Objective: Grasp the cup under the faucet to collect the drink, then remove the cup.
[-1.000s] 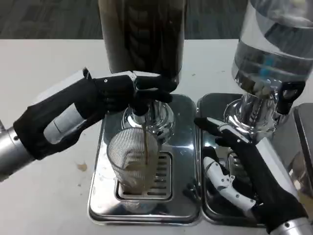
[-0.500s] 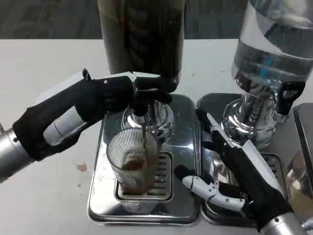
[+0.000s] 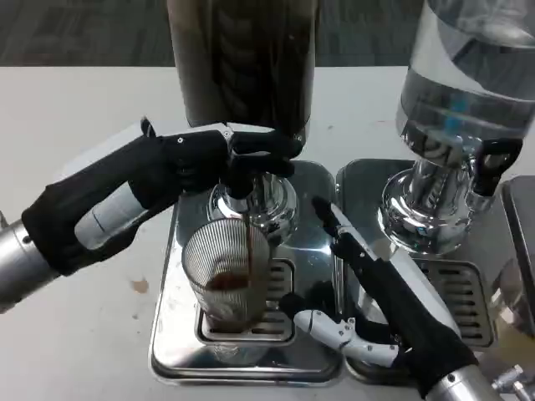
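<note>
My left hand (image 3: 213, 159) is up at the faucet (image 3: 251, 171) of the dark drink dispenser (image 3: 242, 63), its fingers (image 3: 267, 149) closed around the black tap lever. A thin brown stream runs straight down from the spout into the cup (image 3: 226, 276).

The cup is a clear ribbed glass, standing upright on the slotted grate of the left drip tray (image 3: 171, 334), directly below the faucet and below my left hand. It holds a little brown drink at the bottom. The tray sits near the middle of the counter (image 3: 75, 109), towards its near edge.

My right hand (image 3: 368, 309) reaches in from the near right corner, lying low across the seam between the left tray and the right drip tray (image 3: 355, 175). Its fingers are spread apart and hold nothing. The lower white fingertips (image 3: 322, 322) point at the cup from its right side, just beside the base, and I cannot tell whether they touch the glass. The upper finger stretches towards the faucet's chrome base.

A second dispenser (image 3: 464, 83), filled with clear liquid, stands over the right tray.
</note>
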